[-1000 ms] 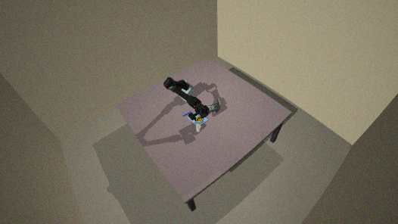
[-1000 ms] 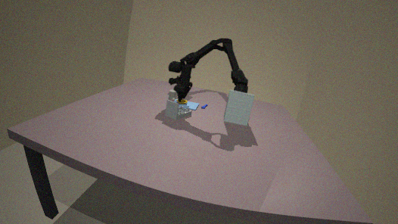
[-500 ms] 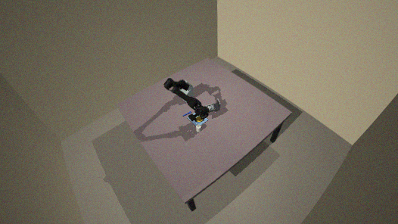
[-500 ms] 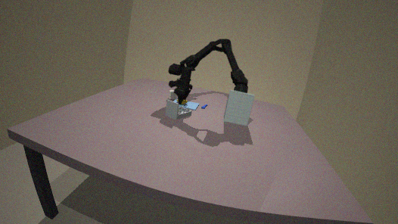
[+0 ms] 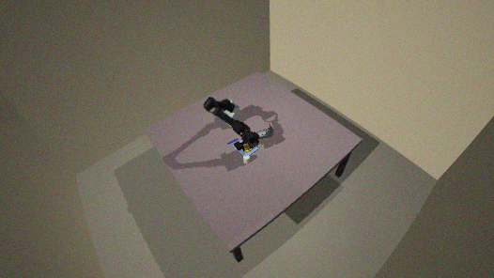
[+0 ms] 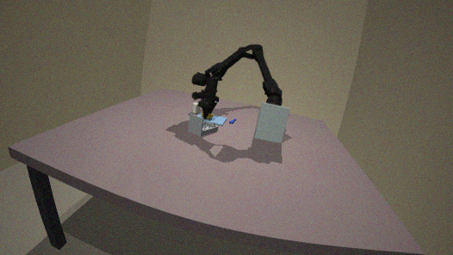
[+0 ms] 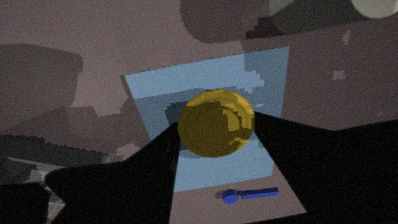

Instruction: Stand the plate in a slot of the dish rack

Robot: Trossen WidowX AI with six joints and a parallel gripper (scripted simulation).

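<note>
The yellow round plate (image 5: 247, 147) (image 6: 208, 115) (image 7: 215, 135) is low over the light-blue board (image 6: 220, 121) (image 7: 270, 65); whether it touches the board is hard to tell. My gripper (image 7: 214, 121) points down with one black fingertip against each side of the plate, shut on it across its width. In the top and exterior views the gripper partly hides the plate. The grey dish rack (image 5: 266, 131) (image 6: 196, 125) stands right beside the board, with a solid end panel and thin rails. In the wrist view it shows only in part at the left, behind a finger.
A white cylinder (image 5: 246, 159) (image 6: 195, 108) (image 7: 377, 6) stands near the board's far side from the blue utensil (image 5: 232, 141) (image 6: 232, 121) (image 7: 260, 193), which lies just off the board. A tall pale blue-grey block (image 6: 272, 123) stands by the arm's base.
</note>
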